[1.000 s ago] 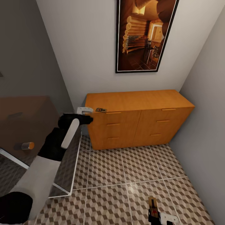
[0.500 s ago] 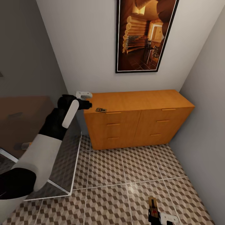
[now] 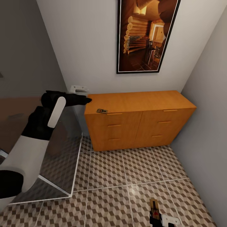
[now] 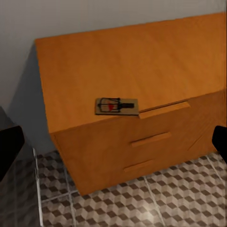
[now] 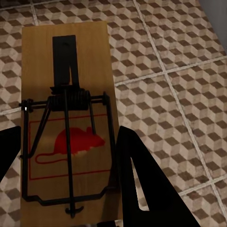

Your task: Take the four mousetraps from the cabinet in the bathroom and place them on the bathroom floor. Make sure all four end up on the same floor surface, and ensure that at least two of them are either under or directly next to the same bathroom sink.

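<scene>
The cabinet (image 3: pixel 138 118) stands against the back wall, below a framed picture (image 3: pixel 146 34) of a log interior. It is a low orange-brown chest with 2 columns of drawers, all shut. On its flat top, at the front edge close to the left corner, lies 1 mousetrap (image 3: pixel 101 111); the left wrist view shows the same mousetrap (image 4: pixel 117 106) flat on the wood, its dark wire and red mark facing up, just above the handle of the top left drawer.

The left gripper (image 3: pixel 84 100) hangs in the air at the cabinet's left end, about level with its top and apart from the trap there. Its fingers (image 4: pixel 9 146) sit far apart at the 2 edges of the wrist view, so the pincer is wide and holds nothing.

In front of the cabinet spreads the bathroom floor (image 3: pixel 126 176), tiled in a brown, beige and white cube pattern. The right gripper (image 5: pixel 68 161) is well in front of the cabinet, low over those tiles, with a second mousetrap (image 5: pixel 68 118) between its 2 dark fingers (image 5: pixel 142 184). The fingers lie along the board's long sides, closed on it. Whether the board touches the tiles cannot be told.

A glass panel (image 3: pixel 60 148) with a white edge stands left of the cabinet.
</scene>
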### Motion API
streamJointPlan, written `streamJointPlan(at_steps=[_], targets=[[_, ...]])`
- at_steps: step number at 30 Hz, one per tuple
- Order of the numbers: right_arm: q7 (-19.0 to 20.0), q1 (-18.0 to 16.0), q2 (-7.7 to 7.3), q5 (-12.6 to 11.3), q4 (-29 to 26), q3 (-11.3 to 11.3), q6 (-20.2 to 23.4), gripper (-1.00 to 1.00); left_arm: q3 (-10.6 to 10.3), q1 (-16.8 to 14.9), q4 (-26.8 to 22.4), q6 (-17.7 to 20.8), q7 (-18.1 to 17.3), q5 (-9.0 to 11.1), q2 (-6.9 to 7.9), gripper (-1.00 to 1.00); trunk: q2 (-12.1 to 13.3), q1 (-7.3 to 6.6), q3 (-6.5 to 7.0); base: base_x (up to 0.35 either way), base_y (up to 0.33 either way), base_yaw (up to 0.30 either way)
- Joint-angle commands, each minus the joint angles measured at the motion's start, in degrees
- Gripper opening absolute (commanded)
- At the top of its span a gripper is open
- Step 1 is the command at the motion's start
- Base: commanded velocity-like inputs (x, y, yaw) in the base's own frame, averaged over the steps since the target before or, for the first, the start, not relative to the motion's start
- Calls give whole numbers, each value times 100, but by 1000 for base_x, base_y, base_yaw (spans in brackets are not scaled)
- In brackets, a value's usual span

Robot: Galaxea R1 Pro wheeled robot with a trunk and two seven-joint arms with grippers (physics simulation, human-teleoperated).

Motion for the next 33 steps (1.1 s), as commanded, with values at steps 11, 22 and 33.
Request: streamJointPlan(at_steps=[11,22,33], targets=[[-24,-5,-6,-59,4,51,-17,-100,-162,-6,-501,16,-1860,49,934,100,-10,3,-10,0,0,0],[-24,-5,-6,-59,4,52,-17,-100,-651,-6,-800,9,-2703,46,1656,100,-10,3,-10,0,0,0],[-24,-5,-6,-59,4,52,-16,-100,-860,-6,-885,13,-2826,46,1741,100,-10,3,-10,0,0,0]])
